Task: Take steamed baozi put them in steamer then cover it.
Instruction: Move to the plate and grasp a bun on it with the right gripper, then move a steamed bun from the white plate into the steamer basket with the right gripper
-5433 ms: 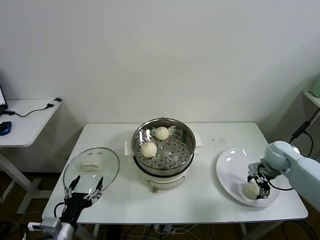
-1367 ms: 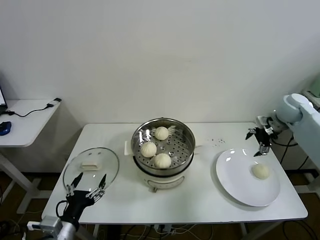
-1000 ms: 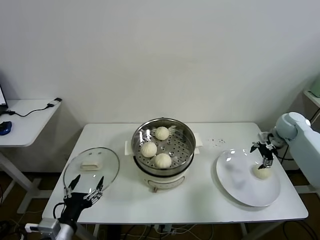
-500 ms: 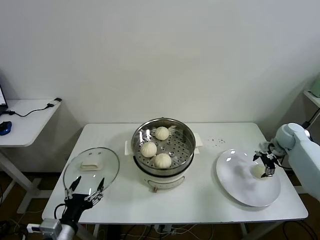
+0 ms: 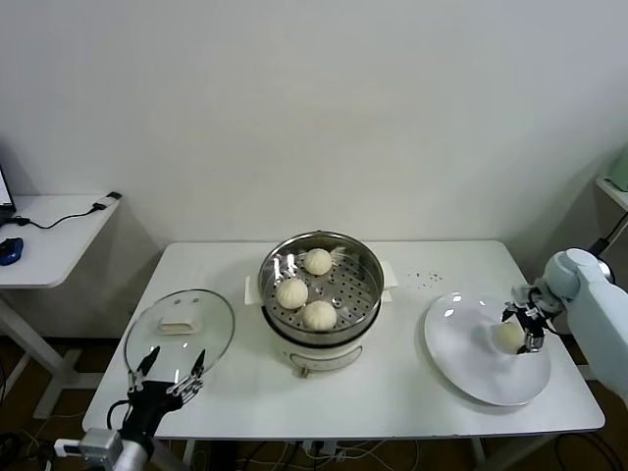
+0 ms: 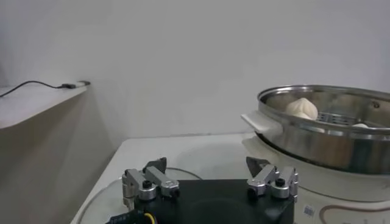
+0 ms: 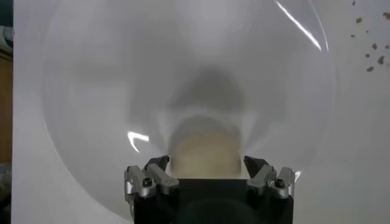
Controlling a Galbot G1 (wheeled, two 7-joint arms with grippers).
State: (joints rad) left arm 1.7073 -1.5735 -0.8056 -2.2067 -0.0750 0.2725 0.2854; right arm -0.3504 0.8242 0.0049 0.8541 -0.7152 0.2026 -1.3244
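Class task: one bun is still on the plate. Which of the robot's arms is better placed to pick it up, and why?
Right. The right gripper has its open jaws straddling the last baozi on the plate; the left gripper waits by the glass lid.

Your right gripper (image 5: 521, 330) is down low at the end of a bent right arm, jaws spread wide, one finger on each side of its target. Your left gripper (image 5: 167, 371) sits parked well above the table, fingers splayed wide, nothing between them.
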